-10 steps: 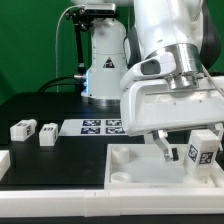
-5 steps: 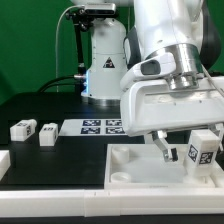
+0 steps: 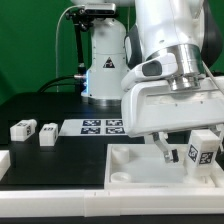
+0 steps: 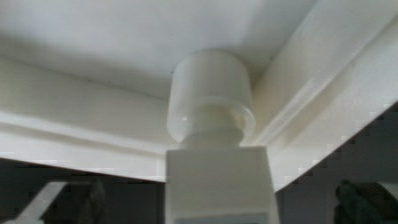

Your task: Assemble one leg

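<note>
The leg (image 3: pixel 203 154) stands upright in the white tray (image 3: pixel 130 165), near the corner toward the exterior view's right, its marker tag facing the camera. In the wrist view the same leg (image 4: pixel 217 150) rises between the two dark fingers (image 4: pixel 54 203), its rounded stem up against the tray's inner corner; the fingers sit well out to either side of it, spread wide and not touching it. The gripper (image 3: pixel 178 152) hangs low over the tray, just beside the leg, and holds nothing. Farther back on the black table (image 3: pixel 40 110), two more legs (image 3: pixel 22 129) lie on their sides toward the exterior view's left. Beyond them the marker board (image 3: pixel 95 126) lies flat.
</note>
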You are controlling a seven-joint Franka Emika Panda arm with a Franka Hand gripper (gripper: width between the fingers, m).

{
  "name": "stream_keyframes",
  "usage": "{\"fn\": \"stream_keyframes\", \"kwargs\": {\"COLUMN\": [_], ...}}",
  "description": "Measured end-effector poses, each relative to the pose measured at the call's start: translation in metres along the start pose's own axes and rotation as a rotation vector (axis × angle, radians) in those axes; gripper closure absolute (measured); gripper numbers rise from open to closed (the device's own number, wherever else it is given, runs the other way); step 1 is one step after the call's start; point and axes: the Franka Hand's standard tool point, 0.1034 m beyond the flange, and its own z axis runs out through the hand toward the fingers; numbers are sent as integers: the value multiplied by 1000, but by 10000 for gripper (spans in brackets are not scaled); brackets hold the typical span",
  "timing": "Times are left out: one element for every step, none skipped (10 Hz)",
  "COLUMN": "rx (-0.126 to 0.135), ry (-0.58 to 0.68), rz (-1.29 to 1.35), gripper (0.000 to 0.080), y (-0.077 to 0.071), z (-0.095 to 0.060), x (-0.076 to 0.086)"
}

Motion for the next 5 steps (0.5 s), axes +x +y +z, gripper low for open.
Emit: {"fn": "stream_keyframes", "kwargs": {"rx": [26, 37, 50, 78, 96], "ry": [-120, -192, -261, -388, -461], "rz": [23, 28, 32, 40, 41], "gripper": [150, 150, 150, 150, 150], "y": [-5, -8, -11, -15, -15], "z": [-5, -12, -13, -16, -18], "x": [2, 8, 7, 5, 12]}}
